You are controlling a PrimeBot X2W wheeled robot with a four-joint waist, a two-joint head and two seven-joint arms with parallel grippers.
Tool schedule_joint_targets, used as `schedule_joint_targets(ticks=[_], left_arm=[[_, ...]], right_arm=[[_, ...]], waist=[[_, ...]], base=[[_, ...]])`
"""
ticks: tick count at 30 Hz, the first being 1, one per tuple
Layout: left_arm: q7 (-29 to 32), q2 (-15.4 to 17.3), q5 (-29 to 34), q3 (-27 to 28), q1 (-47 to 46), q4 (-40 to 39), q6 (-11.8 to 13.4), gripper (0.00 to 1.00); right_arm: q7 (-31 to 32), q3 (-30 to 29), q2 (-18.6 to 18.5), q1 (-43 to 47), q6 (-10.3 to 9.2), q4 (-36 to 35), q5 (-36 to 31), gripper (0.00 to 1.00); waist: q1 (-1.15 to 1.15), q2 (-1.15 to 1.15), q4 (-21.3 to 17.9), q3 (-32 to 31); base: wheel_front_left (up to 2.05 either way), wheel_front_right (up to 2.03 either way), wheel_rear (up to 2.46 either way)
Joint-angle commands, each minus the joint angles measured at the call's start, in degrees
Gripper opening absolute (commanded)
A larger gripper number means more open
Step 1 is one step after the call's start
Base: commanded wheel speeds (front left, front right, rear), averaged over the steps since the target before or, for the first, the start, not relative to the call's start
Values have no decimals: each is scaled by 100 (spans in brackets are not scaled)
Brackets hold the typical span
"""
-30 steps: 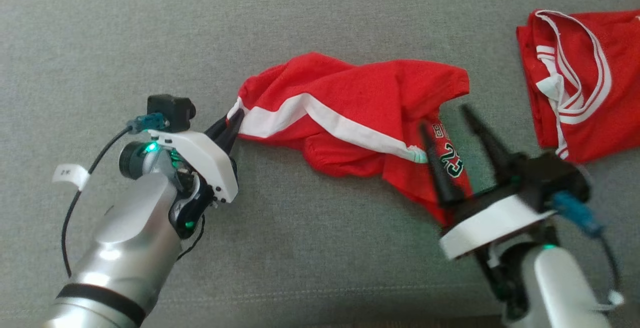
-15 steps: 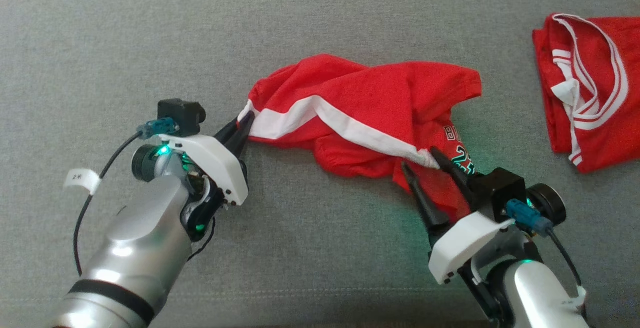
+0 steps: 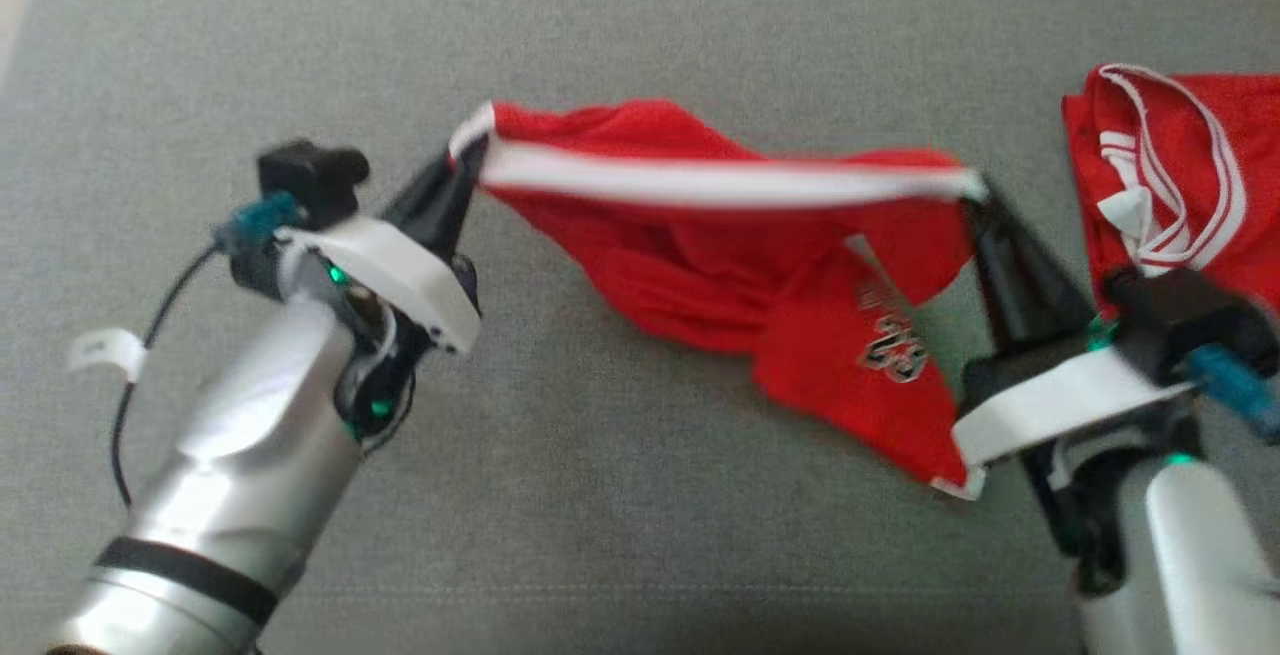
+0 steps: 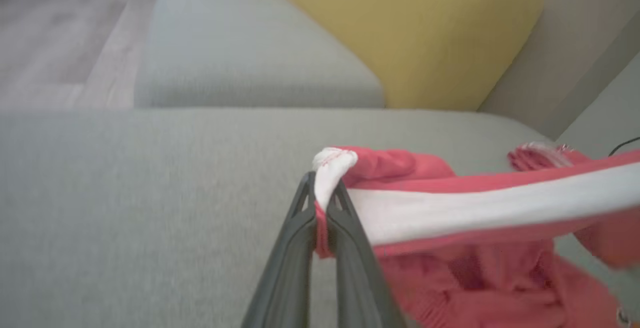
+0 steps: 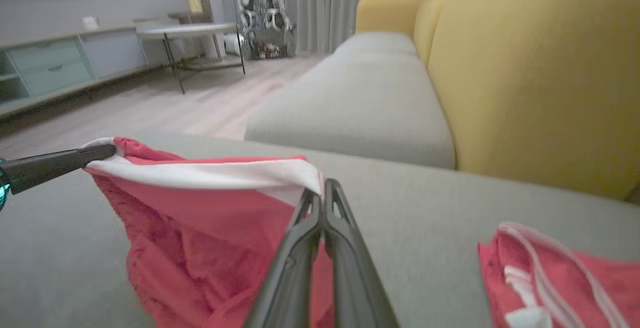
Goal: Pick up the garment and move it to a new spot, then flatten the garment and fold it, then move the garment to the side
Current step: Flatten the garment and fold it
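My left end effector [image 3: 468, 163] and right end effector [image 3: 978, 193] both pinch the white band [image 3: 720, 185] mid-frame. The garment [image 3: 700, 275] sags, soft and light I'd say, so the band ends look like the best hold.

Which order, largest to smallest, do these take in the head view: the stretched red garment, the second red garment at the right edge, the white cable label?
1. stretched red garment
2. second red garment, though the frame's edge cuts it, so its full size is unsure
3. white cable label
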Motion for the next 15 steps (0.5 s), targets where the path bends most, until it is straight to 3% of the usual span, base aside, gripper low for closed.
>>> schedule_joint_targets(ticks=[1,7,15], left_arm=[[-70,319,123,400,-235,-522,145,0],[-53,817,635,805,-86,-2164,804,0],[831,1367,522,1121,-145,-3927,1358,0]], right_arm=[[-83,-5,43,-305,-5,-401,45,0],[-127,-287,54,-858,-5,-885,75,0],[-27,-526,-74,-1478,-5,-1286,131,0]], waist=[[0,0,25,-156],[0,0,52,-478],[0,0,154,-852]], base=[[0,0,0],[0,0,0],[0,0,0]])
